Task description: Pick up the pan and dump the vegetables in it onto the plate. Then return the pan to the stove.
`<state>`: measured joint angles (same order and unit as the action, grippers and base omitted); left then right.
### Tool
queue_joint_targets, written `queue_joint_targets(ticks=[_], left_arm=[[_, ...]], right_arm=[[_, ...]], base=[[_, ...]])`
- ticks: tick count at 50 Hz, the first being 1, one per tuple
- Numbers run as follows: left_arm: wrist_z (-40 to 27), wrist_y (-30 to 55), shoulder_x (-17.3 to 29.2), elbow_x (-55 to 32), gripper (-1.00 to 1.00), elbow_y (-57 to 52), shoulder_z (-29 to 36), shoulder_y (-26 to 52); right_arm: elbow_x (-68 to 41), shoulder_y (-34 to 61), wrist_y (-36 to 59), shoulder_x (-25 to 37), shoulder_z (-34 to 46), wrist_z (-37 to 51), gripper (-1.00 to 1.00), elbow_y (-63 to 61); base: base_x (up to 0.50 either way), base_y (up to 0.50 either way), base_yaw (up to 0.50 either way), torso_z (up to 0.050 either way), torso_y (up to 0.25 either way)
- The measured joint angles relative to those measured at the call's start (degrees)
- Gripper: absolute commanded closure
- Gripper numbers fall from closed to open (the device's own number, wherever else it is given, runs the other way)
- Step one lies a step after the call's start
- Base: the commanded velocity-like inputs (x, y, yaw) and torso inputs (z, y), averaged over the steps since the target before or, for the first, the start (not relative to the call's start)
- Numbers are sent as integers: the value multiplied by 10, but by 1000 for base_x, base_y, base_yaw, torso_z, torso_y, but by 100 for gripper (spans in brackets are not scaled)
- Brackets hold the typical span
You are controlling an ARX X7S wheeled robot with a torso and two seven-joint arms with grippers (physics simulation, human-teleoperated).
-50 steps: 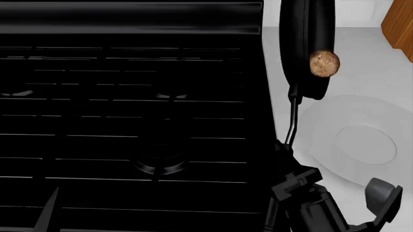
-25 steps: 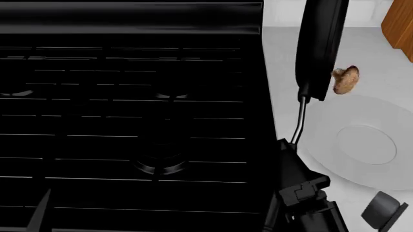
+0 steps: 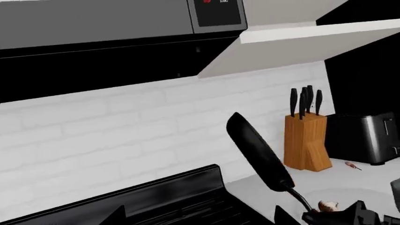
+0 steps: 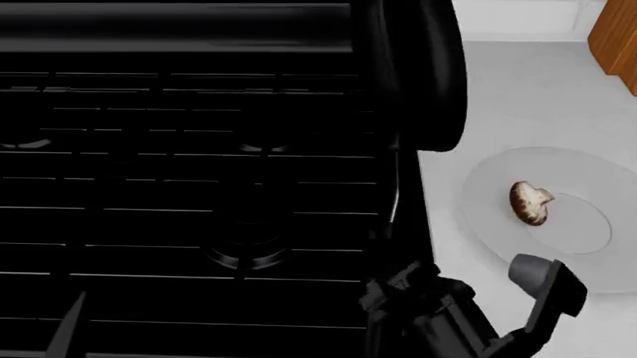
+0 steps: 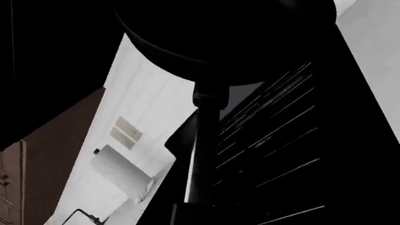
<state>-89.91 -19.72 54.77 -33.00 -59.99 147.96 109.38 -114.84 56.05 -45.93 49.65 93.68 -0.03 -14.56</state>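
The pan [image 4: 423,74] is small, round and dull black, with a thin straight black handle [image 4: 394,186]. In the head view it is up in the air, tipped on its side, over the right edge of the stove [image 4: 199,186]. The left wrist view shows the pan [image 3: 257,152] tilted steeply, with nothing in it.

The right gripper [image 4: 398,280] is clamped on the end of the handle. In the right wrist view the handle [image 5: 206,140] runs up to the round dark bottom of the pan [image 5: 225,33].

The mushroom [image 4: 529,203] is tiny and tan-brown, with a round cap and a pale stem. It lies on its side on the plate [image 4: 587,168], touching the raised ring in the middle. The plate is wide, flat and pale grey-white. It sits on the grey counter [image 4: 518,97] just beside the stove.

The stove is big and black, with long black grates.

The left gripper does not show clearly, so I cannot tell how its jaws stand.

A knife block [image 3: 306,145] and a toaster [image 3: 362,138] stand by the wall.
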Motion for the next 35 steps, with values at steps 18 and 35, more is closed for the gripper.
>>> queue_joint_targets(ticks=[18,35], left_arm=[[0,-30,30,35,-100,0,28,-1],[0,-37,37,46,-100,0,30,-9]], right_arm=[[239,229,299,132,117,351,100,-196],[147,424,586,164,126,388,100,-252]], base=[[0,0,0,1,2],[0,0,0,1,2]])
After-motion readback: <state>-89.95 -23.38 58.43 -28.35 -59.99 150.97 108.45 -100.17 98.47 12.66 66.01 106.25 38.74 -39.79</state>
